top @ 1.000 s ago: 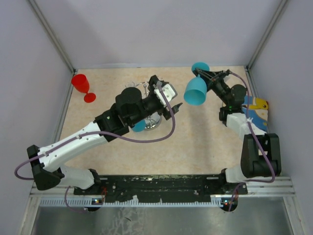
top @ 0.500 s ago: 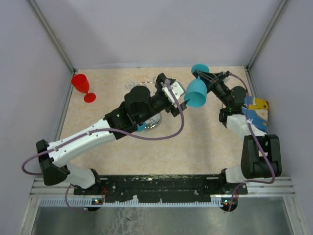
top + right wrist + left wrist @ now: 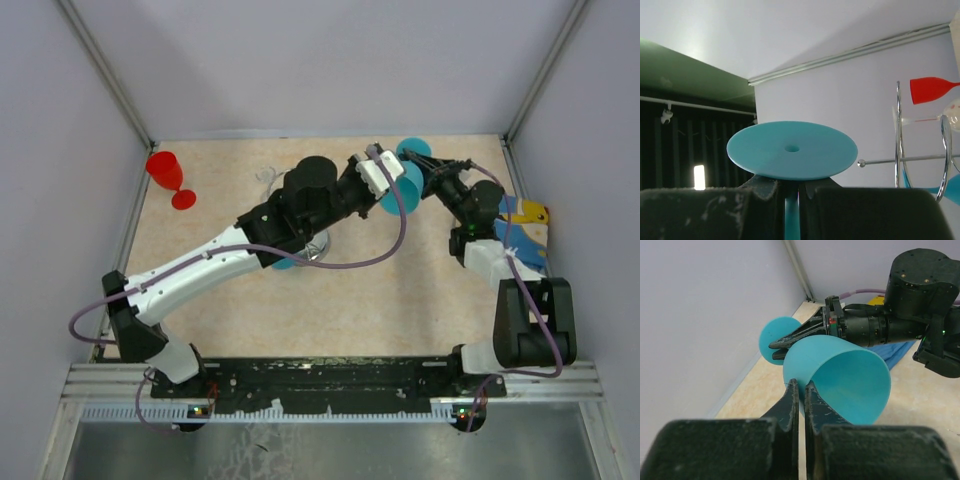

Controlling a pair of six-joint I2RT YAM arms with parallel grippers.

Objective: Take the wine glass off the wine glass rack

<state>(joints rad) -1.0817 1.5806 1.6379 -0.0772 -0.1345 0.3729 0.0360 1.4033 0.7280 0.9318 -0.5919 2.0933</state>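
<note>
Glass (image 3: 840, 375) shown in mid-air at right rear of worktop (image 3: 420, 290), well apart from rack (image 3: 318, 248), which stands mid-worktop under L forearm. Stem is clamped just below foot by R gripper (image 3: 790, 186), jaws narrow on stem; foot disc is seen directly above its fingers in R wrist view. Long axis lies near horizontal: foot toward rear wall, mouth toward front-left, i.e. facing L arm. L gripper (image 3: 800, 387) is set at lower-left edge of mouth, jaws nearly together; one finger appears to sit inside bowl, the other outside, so rim wall seems to be pinched, though contact itself is too thin to be confirmed. Both grippers are thus at same glass, R at foot end, L at mouth end, approx. in line along axis.

Judgement: this glass is already off rack; step in hand looks like a pass R to L. Key relation for next move: bowl lies straight ahead of L gripper, with stem and R fingers beyond it, so a pull by L would need to run along axis, away from R, once R grip is released.

Also seen: red glass (image 3: 165, 170) upright at left rear; teal piece (image 3: 285, 262) by rack base, prob. a second glass.
</note>
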